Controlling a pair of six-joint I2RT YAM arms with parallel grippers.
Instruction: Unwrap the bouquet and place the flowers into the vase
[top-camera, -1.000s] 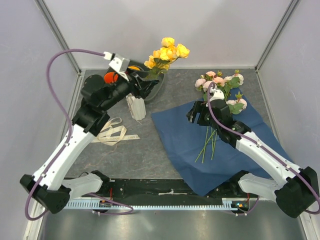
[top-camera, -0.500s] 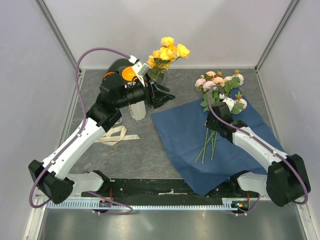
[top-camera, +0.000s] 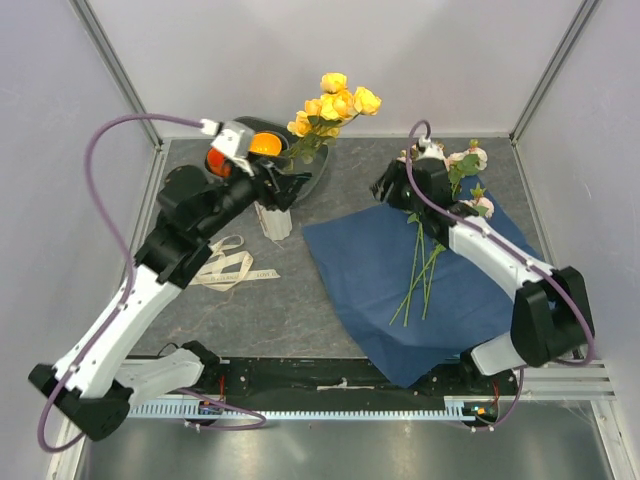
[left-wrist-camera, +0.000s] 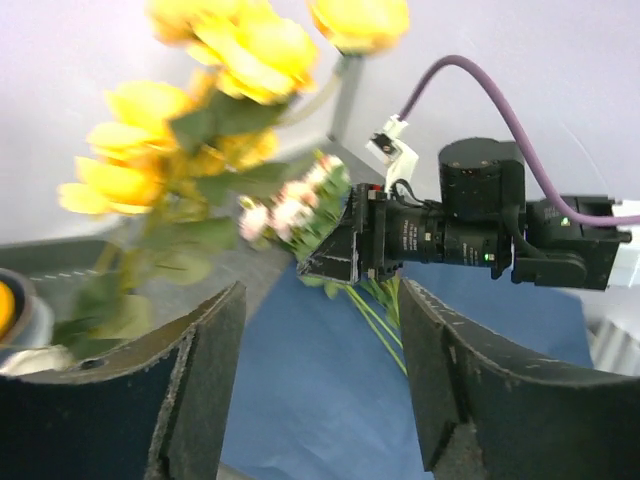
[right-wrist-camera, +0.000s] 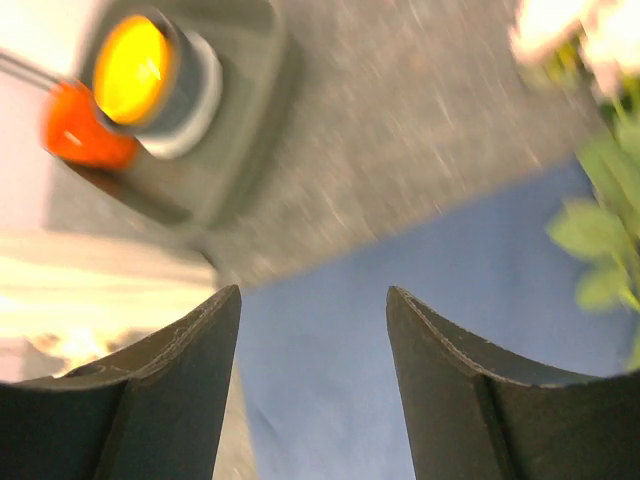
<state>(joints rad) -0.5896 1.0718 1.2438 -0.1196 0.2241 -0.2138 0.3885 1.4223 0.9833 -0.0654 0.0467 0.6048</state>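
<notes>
The yellow flowers (top-camera: 335, 102) rise over the white ribbed vase (top-camera: 272, 218); my left arm hides their lower stems. My left gripper (top-camera: 288, 186) hovers just above the vase, open and holding nothing. In its wrist view the yellow flowers (left-wrist-camera: 230, 60) sit left of the empty left gripper (left-wrist-camera: 320, 390). The pink flowers (top-camera: 462, 165) lie on the flat blue paper (top-camera: 360, 270), stems (top-camera: 415, 280) pointing toward me. My right gripper (top-camera: 386, 186) is open beside the pink blooms, over the paper's far-left edge. Only blue paper (right-wrist-camera: 330, 330) shows between the right gripper (right-wrist-camera: 312, 380) fingers.
The cream ribbon (top-camera: 226, 265) lies loose on the table left of the vase. A dark grey tray (top-camera: 312, 176) with orange bowls (top-camera: 262, 146) stands behind the vase, also as the tray (right-wrist-camera: 210, 170) in the right wrist view. Enclosure walls stand on three sides.
My left gripper has swung back left from beside the yellow flowers to above the vase. My right gripper has left the pink stems and moved far and left, next to the blooms.
</notes>
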